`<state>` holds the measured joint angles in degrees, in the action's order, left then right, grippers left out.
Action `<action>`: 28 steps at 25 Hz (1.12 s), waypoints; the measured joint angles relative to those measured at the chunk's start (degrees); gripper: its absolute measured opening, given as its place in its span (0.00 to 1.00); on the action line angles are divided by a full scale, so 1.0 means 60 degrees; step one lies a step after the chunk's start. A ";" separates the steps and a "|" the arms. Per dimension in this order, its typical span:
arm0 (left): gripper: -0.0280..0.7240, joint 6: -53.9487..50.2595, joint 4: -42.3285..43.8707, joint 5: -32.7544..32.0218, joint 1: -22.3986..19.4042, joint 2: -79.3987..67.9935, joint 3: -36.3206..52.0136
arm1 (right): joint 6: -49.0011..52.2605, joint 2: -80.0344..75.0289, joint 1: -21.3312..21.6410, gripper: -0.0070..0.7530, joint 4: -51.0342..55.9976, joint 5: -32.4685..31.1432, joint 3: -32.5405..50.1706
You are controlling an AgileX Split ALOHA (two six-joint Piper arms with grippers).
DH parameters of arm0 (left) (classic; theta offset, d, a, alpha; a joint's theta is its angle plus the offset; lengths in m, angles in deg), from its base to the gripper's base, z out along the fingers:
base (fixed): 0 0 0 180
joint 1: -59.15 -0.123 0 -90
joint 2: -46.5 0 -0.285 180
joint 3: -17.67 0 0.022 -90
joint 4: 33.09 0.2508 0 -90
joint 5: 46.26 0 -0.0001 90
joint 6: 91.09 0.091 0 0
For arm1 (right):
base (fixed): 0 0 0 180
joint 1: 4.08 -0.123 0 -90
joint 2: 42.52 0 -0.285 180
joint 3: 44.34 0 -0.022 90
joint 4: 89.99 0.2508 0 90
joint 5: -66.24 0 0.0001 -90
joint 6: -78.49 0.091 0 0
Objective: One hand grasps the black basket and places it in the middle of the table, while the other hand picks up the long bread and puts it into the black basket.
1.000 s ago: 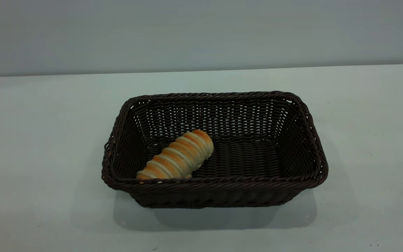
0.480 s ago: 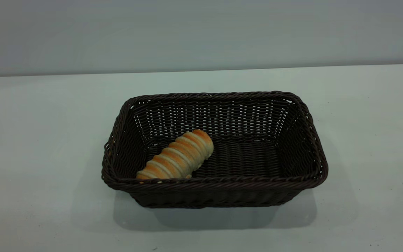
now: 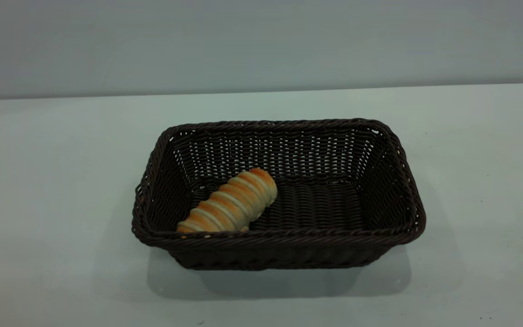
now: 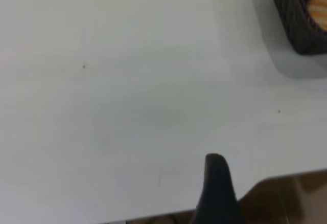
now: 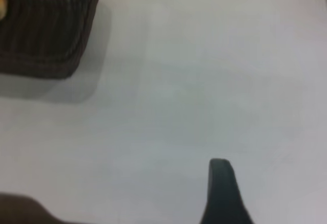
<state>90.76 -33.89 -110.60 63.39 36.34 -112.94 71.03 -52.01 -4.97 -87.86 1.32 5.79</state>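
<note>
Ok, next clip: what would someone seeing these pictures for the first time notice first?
The black basket stands out first, a big dark woven shape in the middle of the pale table. Next comes the long bread, bright golden against the weave, lying slantwise on the basket floor toward its left front corner. Neither arm shows in the exterior view; each wrist view shows one dark fingertip over bare table, the basket off at a corner.
</note>
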 joint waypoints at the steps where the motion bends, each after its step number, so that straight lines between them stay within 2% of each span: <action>1: 0.81 0.0000 0.0000 -0.0013 -0.0010 0.0139 0.0000 | 0.0000 0.0126 0.0020 0.68 0.0000 0.0000 0.0000; 19: 0.81 0.0000 -0.0007 -0.0065 -0.0010 0.0606 0.0000 | 0.0000 0.0462 0.0048 0.68 0.0002 -0.0027 0.0000; 28: 0.81 0.0000 -0.0007 -0.0065 -0.0010 0.0606 0.0000 | 0.0000 0.0462 0.0048 0.63 0.0012 -0.0027 0.0000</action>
<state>90.76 -33.93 -110.99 63.33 39.97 -112.94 71.03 -49.23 -4.68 -87.79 1.15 5.79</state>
